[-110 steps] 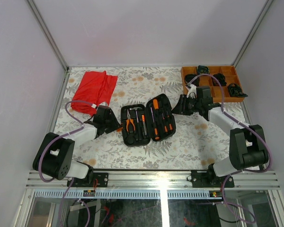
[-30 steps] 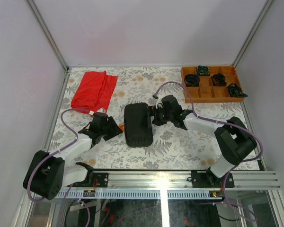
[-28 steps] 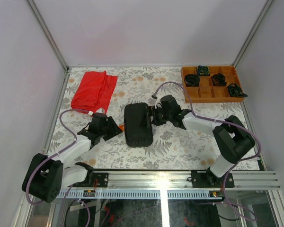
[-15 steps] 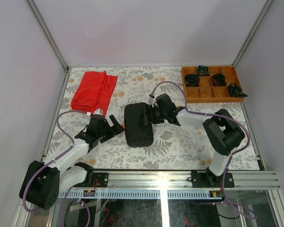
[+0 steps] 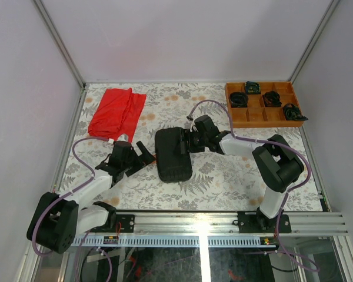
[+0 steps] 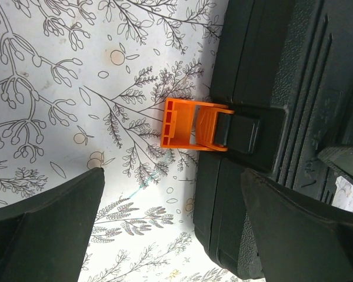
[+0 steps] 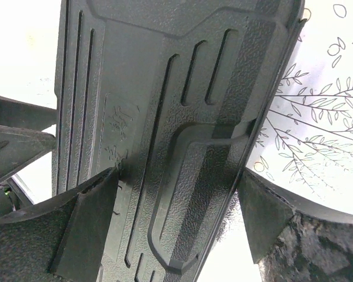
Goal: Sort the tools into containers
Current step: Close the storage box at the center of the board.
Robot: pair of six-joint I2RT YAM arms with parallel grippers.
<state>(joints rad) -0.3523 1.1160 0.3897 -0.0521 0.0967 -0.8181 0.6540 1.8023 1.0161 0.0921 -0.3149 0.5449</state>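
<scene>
The black tool case (image 5: 173,154) lies shut at the middle of the table, so the tools are hidden inside it. Its orange latch (image 6: 195,124) sticks out from the left edge onto the table. My left gripper (image 5: 144,151) is open just left of the case; in the left wrist view its fingers (image 6: 59,223) straddle the case's edge (image 6: 270,88) below the latch, holding nothing. My right gripper (image 5: 186,141) is over the case's upper right side, and in the right wrist view it (image 7: 177,200) stands open across the ribbed lid (image 7: 165,106).
A red cloth (image 5: 116,113) lies at the back left. An orange-brown wooden tray (image 5: 260,114) with black coiled bundles stands at the back right. Grey walls close in the table on three sides, and a metal rail (image 5: 194,222) runs along the front.
The case, open with tools showing a few seconds ago, is shut. Over the last second my left gripper opened wide by the latch, and my right gripper slid left onto the lid.
</scene>
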